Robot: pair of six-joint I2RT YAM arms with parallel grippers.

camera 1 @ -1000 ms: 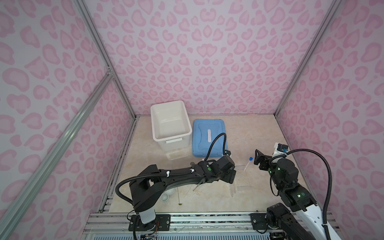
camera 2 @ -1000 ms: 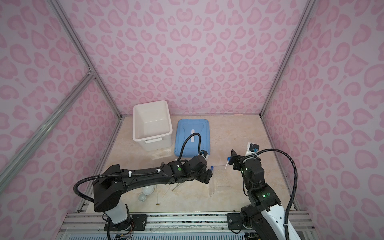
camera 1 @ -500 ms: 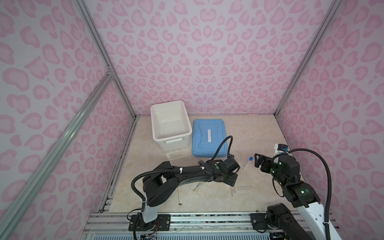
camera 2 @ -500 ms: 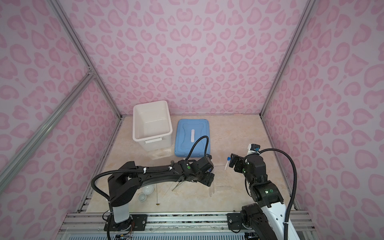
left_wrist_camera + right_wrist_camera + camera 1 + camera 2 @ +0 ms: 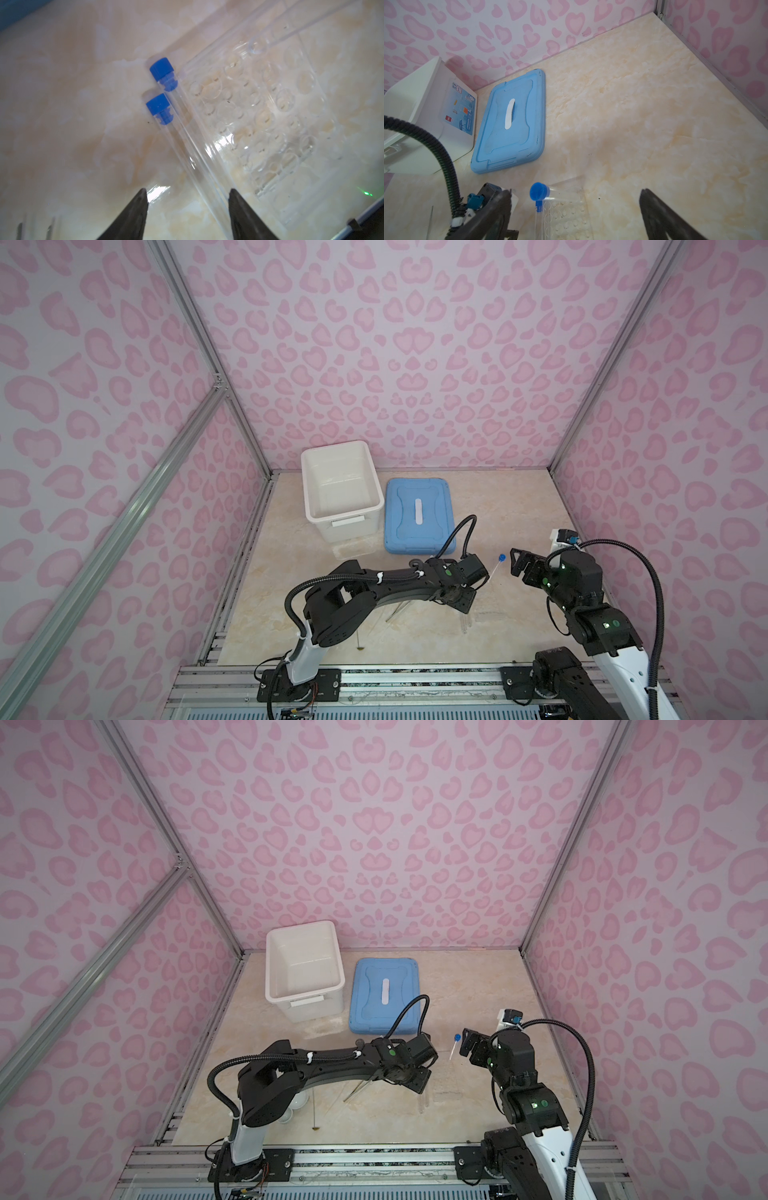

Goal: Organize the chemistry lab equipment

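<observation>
- My left pincer is spread astride two capped tubes lying side by side on the surface, just beside the rack; closing may catch both, or squirt one away.
- My right pincer gapes empty near a third tube, apparently leaning in the rack; a bump could topple it.

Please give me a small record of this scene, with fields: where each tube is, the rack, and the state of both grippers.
lying tubes: two, side by side on the table, along the rack
third tube: tilted at the rack, cap up
left gripper: open, astride the lying tubes
right gripper: open, by the third tube, holding nothing
bin: white, lid off
lid: blue, flat beside the bin
</observation>
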